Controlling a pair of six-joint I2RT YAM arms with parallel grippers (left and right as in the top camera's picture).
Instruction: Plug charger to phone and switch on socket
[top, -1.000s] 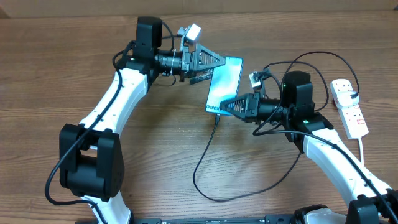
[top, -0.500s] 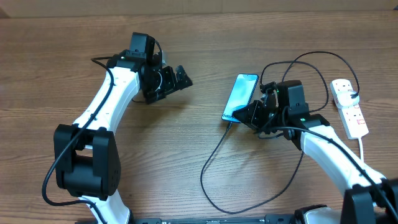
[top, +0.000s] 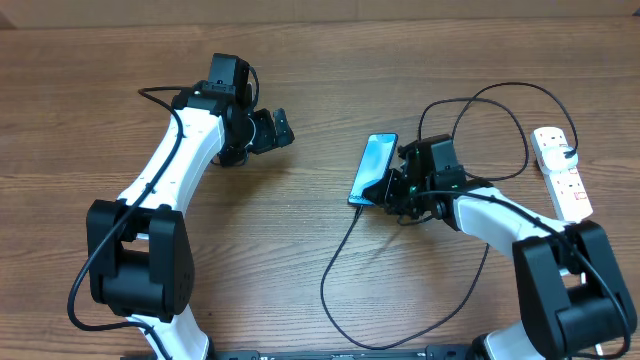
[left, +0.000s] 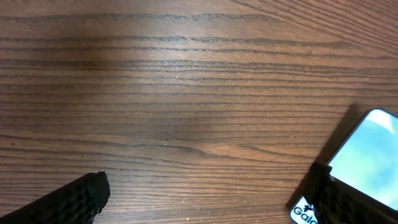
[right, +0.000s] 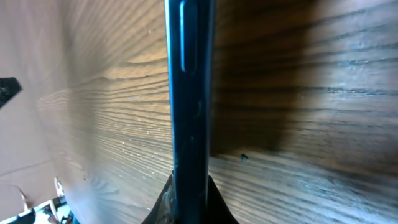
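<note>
Right of centre, the right pincer (top: 378, 188) clamps the phone (top: 375, 160), now tipped steeper; the left pincer (top: 280, 128) gapes empty.

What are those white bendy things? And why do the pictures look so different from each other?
They are two robot arms with pinching grippers for hands. One picture looks down from above the wooden table. The other two come from little cameras on each wrist. The left gripper is open and holds nothing. The right gripper pinches the tilted phone, so its wrist camera sees only the thin dark side. The black charger cable loops across the table from the phone's lower end. The white socket strip lies at the far right.
</note>
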